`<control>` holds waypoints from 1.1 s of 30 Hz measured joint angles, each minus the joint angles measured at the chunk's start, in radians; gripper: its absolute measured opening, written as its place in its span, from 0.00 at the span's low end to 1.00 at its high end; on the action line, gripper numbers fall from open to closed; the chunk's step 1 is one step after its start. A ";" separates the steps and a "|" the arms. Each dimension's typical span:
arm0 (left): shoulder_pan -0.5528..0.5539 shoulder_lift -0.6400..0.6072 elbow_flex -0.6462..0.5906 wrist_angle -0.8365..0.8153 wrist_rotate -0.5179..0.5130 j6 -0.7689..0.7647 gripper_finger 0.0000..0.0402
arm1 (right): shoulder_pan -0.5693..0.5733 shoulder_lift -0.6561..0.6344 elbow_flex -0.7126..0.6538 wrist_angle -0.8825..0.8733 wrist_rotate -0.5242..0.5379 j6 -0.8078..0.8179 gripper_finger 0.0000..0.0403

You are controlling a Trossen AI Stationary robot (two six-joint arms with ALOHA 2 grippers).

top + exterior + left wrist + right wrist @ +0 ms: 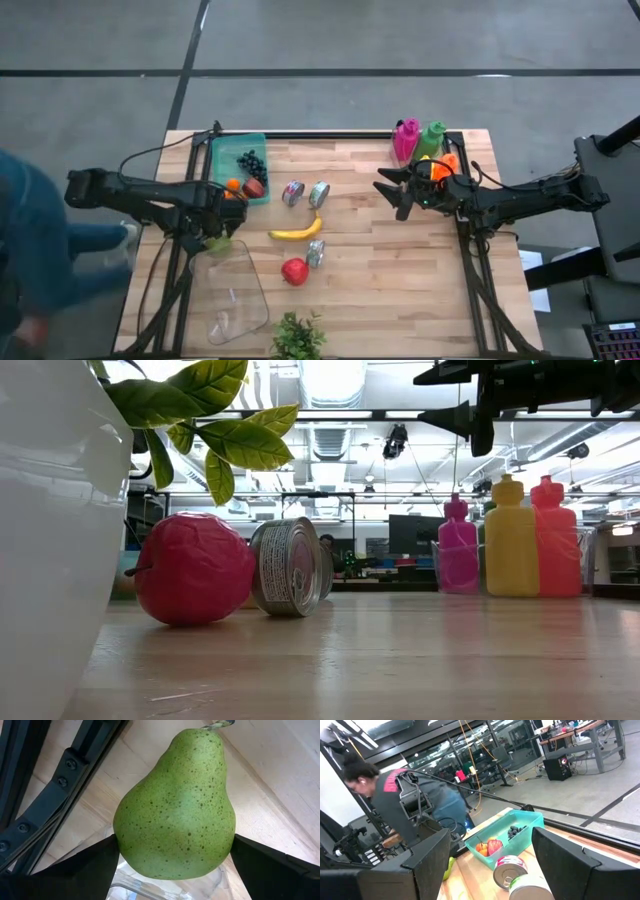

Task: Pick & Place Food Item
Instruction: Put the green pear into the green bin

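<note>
Left gripper [217,236] is clamped on the pear [175,807], held over the far rim of the clear container [238,290]. The pear's long axis runs forward along the fingers; the container lies directly below. Right gripper [392,193] waits well apart, jaws spread, empty.

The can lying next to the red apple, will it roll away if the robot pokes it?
Probably, yes. The can lies on its round side, so a sideways poke should roll it. The apple sits close and might stop it that way. Its shiny metal may be slippery.
</note>
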 joint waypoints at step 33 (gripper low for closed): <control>-0.001 -0.002 0.039 -0.021 -0.055 0.010 0.83 | 0.000 0.000 0.000 0.000 0.000 0.000 0.69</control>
